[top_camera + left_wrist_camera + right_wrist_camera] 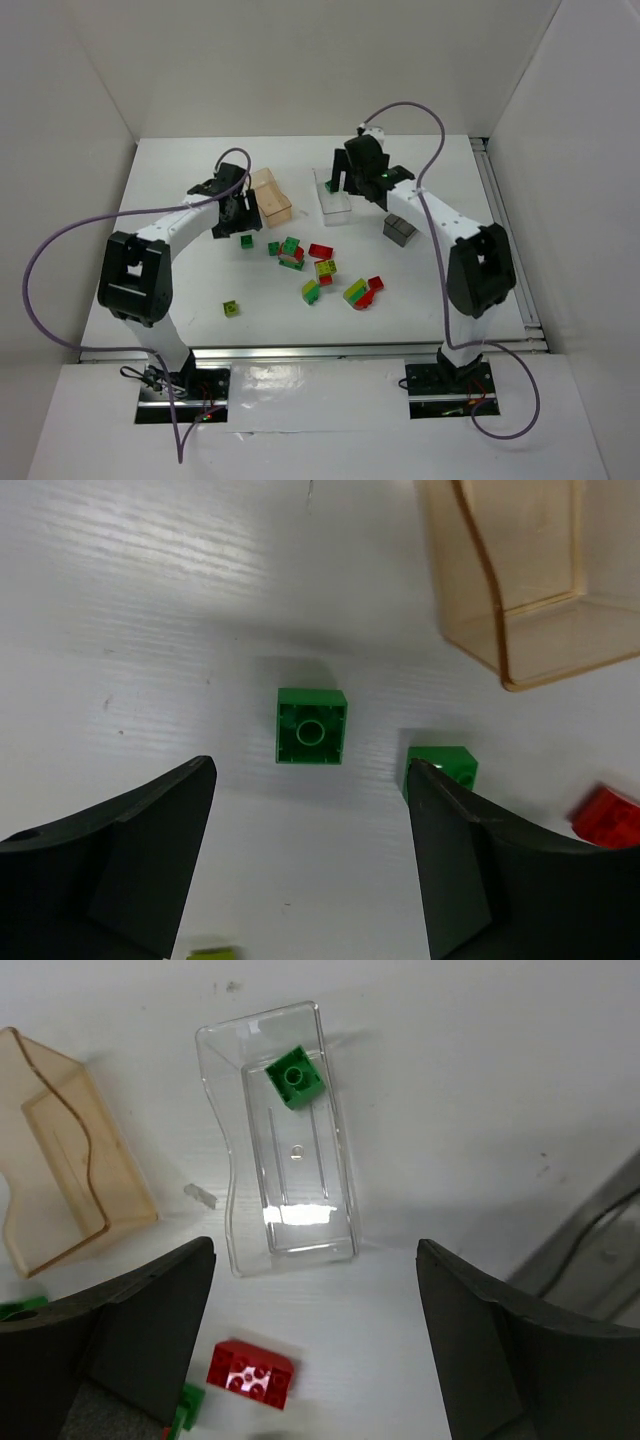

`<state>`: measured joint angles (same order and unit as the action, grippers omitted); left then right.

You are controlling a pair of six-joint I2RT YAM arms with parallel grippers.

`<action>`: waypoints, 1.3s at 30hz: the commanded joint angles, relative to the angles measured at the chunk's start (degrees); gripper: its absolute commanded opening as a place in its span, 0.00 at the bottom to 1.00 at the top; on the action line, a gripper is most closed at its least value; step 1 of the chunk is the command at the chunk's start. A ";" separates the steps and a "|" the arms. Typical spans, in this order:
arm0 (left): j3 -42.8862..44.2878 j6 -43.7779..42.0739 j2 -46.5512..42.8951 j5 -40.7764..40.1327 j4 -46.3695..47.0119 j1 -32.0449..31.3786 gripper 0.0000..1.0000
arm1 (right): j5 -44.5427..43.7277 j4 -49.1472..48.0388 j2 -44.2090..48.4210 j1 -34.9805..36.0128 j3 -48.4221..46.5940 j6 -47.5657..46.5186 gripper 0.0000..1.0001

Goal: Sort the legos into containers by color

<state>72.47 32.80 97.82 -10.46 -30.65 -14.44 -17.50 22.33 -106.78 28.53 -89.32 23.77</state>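
My left gripper [240,218] is open and empty. In the left wrist view [310,780] it hangs just short of an upside-down green lego [312,726], also seen from above [246,242]. A second green lego [445,767] lies by the right finger. My right gripper [352,182] is open and empty over the clear container [290,1185], which holds one green lego [296,1076]. The orange-tan container [270,195] is empty and stands between the arms. The dark grey container [399,229] stands at the right. Red, green and yellow-green legos [322,270] lie scattered mid-table.
A lone yellow-green lego [231,308] lies nearer the left base. A red lego [250,1374] lies below the clear container. A small clear fragment [200,1195] lies between the orange-tan container [60,1150] and the clear one. White walls enclose the table.
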 commanded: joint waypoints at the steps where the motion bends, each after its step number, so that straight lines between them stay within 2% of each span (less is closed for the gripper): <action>1: -0.92 2.36 2.46 -1.05 2.62 -0.50 0.87 | -0.17 -4.13 8.33 -0.76 4.58 -0.30 0.91; 7: -1.62 4.21 5.53 -2.81 2.96 -0.50 0.86 | -0.70 -1.58 11.85 -1.90 7.23 -0.30 0.92; 14: -1.63 4.73 7.65 -3.35 4.11 -0.50 0.69 | -1.92 -0.45 13.53 -2.43 10.13 -0.30 0.92; 17: -1.63 4.73 7.65 -2.82 4.11 -0.50 0.69 | -1.93 0.08 14.67 -2.43 10.13 -0.30 0.92; 18: -1.63 4.73 8.17 -2.81 4.11 -0.50 0.73 | -1.93 0.09 15.28 -2.95 10.74 -0.30 0.92; 19: -1.63 5.26 8.18 -2.81 3.59 -0.50 0.73 | -2.45 0.09 15.29 -2.96 10.74 -0.30 0.92; 22: -1.63 5.26 8.70 -2.81 3.58 -0.50 0.67 | -2.45 0.09 16.34 -2.96 11.27 -0.30 0.92; 24: -1.10 5.26 8.70 -2.81 3.58 -0.50 0.57 | -2.45 0.09 16.86 -3.49 11.80 -0.30 0.92; 27: -0.57 5.26 8.70 -0.54 3.58 -0.50 0.57 | -3.07 0.61 17.39 -3.49 11.80 -0.30 0.92; 33: 0.92 4.73 10.37 -2.37 1.65 -0.50 0.56 | -3.69 1.23 20.46 -4.62 13.11 -0.30 0.92; 35: 0.92 5.34 9.59 -2.90 1.12 -1.03 0.44 | -3.69 1.23 21.18 -5.15 13.73 -0.30 0.92; 36: 0.92 5.35 8.80 -3.60 1.12 -1.03 0.26 | -3.69 1.23 21.18 -5.16 13.73 -0.30 0.92; 37: 0.92 6.39 6.18 -4.82 0.08 -1.03 0.19 | -4.64 1.23 21.79 -5.68 13.73 -0.30 0.92; 39: 0.39 6.40 2.31 -7.47 0.07 -1.55 0.17 | -7.27 3.32 22.31 -5.68 13.04 -0.30 0.92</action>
<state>71.72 38.06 106.17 -13.85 -28.93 -15.27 -20.69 23.57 -87.18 23.53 -75.92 23.70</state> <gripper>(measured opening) 0.341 0.921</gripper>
